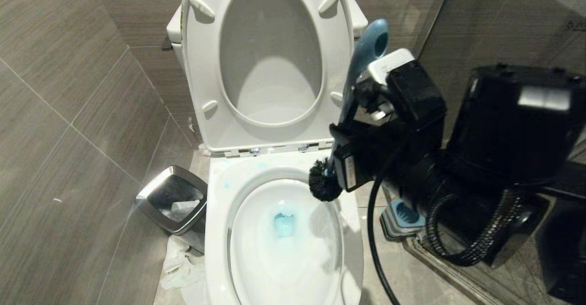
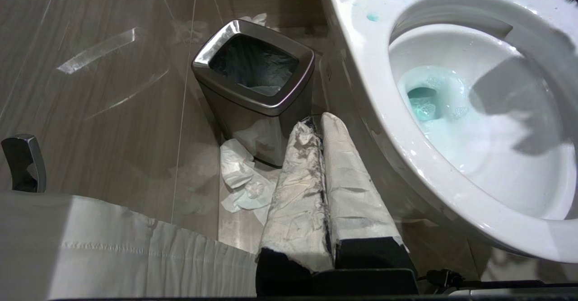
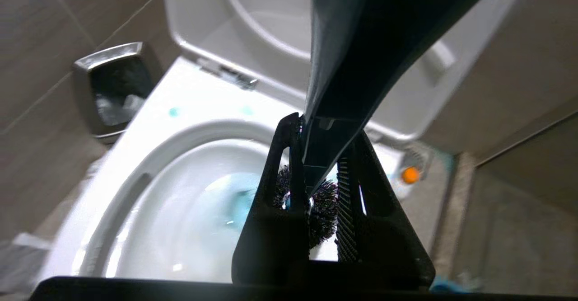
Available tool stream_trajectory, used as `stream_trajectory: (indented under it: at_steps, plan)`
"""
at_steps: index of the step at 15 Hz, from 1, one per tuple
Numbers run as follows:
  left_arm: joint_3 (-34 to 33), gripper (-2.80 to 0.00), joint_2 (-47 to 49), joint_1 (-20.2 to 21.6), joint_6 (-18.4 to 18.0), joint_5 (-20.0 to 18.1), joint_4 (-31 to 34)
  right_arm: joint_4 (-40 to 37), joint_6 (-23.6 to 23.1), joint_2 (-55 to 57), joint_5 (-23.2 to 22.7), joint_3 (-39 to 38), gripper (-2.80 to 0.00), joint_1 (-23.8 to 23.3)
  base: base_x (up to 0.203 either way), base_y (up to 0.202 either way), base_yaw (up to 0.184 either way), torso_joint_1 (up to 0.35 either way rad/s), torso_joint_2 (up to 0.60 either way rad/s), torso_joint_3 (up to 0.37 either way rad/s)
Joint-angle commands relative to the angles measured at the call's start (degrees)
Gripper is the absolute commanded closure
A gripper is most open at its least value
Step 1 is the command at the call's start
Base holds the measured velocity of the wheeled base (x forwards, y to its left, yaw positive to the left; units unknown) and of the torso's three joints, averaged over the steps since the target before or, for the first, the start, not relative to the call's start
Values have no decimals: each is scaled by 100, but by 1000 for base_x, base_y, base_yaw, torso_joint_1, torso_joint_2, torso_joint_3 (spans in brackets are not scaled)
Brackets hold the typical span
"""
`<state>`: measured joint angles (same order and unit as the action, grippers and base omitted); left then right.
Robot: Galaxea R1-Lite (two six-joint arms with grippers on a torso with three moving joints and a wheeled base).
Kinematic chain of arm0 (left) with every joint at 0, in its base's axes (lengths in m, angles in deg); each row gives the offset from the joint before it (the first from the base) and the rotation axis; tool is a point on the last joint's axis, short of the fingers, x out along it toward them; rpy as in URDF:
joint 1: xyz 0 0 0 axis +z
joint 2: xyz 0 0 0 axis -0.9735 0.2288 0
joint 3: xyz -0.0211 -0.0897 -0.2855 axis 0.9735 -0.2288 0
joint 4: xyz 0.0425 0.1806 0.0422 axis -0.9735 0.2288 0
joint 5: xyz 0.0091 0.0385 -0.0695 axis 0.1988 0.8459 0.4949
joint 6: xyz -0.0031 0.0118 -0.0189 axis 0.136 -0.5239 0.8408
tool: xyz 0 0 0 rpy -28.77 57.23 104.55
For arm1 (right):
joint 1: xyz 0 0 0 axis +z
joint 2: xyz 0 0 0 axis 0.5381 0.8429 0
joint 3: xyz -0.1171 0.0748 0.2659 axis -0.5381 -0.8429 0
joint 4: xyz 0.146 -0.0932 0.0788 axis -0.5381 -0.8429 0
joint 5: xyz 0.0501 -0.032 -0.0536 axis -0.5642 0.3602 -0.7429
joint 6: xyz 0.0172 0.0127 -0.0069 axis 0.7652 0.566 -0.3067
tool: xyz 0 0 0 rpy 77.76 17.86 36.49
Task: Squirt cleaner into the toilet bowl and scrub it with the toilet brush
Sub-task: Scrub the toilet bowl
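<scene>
Right gripper (image 3: 323, 170) fingers (image 3: 280, 188) clenched on the toilet brush (image 1: 361, 67) handle, bristle head hanging over the toilet bowl (image 1: 215, 231) right rim. Cleaner (image 1: 284, 225) pooled blue at bowl bottom. Left gripper (image 2: 321, 124) fingers pressed together, empty, beside the bowl.

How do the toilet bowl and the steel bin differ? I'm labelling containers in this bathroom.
The toilet bowl is oval, glossy white ceramic; the steel bin is squarish brushed metal. The toilet bowl holds a turquoise pool of cleaner; the steel bin holds a dark liner with crumpled paper. The toilet bowl is clearly larger than the steel bin. Both are open at the top.
</scene>
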<state>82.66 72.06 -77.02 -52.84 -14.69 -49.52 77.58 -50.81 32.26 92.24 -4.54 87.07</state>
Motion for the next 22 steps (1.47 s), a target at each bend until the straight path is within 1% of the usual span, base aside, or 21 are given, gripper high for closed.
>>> stream_trajectory:
  at_steps: [1,6,10,18,22]
  plan:
    - [0,0,5,-2,-8,-1,0,16,324,573,89,70,0,286,0,0,0,0,0,0]
    - [0,0,5,-2,1,7,0,26,765,1271,90,84,0,282,0,0,0,0,0,0]
    - [0,0,5,-2,1,7,-3,41,1060,2003,87,532,0,-22,0,0,0,0,0,0]
    - [0,0,5,-2,1,7,-9,216,1105,3294,-23,1426,0,-278,0,0,0,0,0,0]
    - [0,0,5,7,1,7,-8,211,1089,4084,-72,2082,0,-392,0,0,0,0,0,0]
